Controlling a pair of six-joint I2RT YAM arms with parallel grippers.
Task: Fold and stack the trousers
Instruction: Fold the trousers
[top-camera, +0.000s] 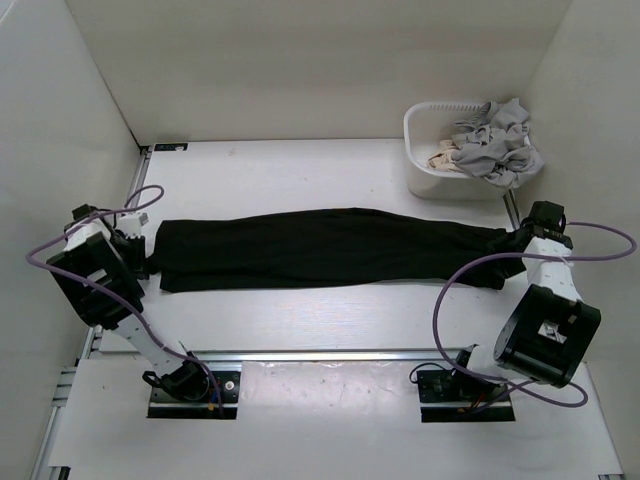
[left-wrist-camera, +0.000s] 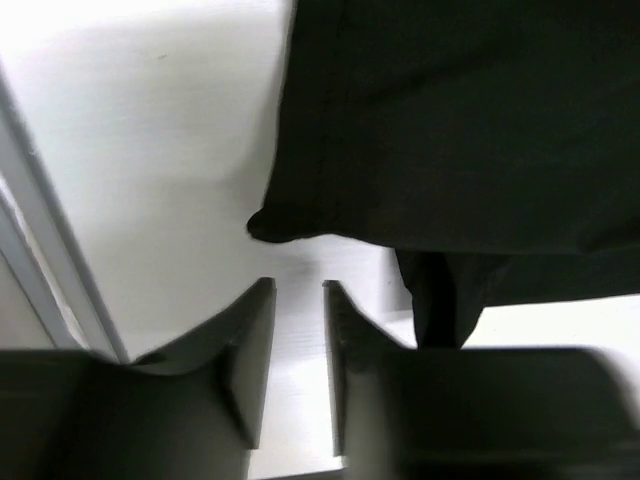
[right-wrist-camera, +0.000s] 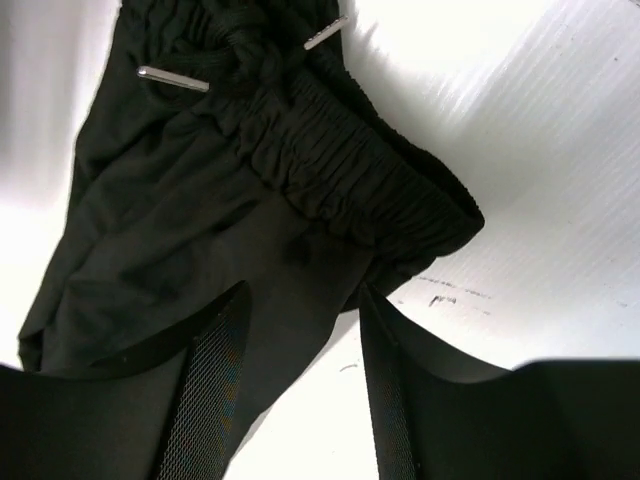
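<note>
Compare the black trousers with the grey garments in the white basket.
Colour: the trousers are black, the grey garments light grey. Pose: the trousers lie stretched out flat across the table; the grey garments are bunched in the basket, spilling over its rim. Size: the trousers spread far wider than the grey garments. Both are soft cloth.
</note>
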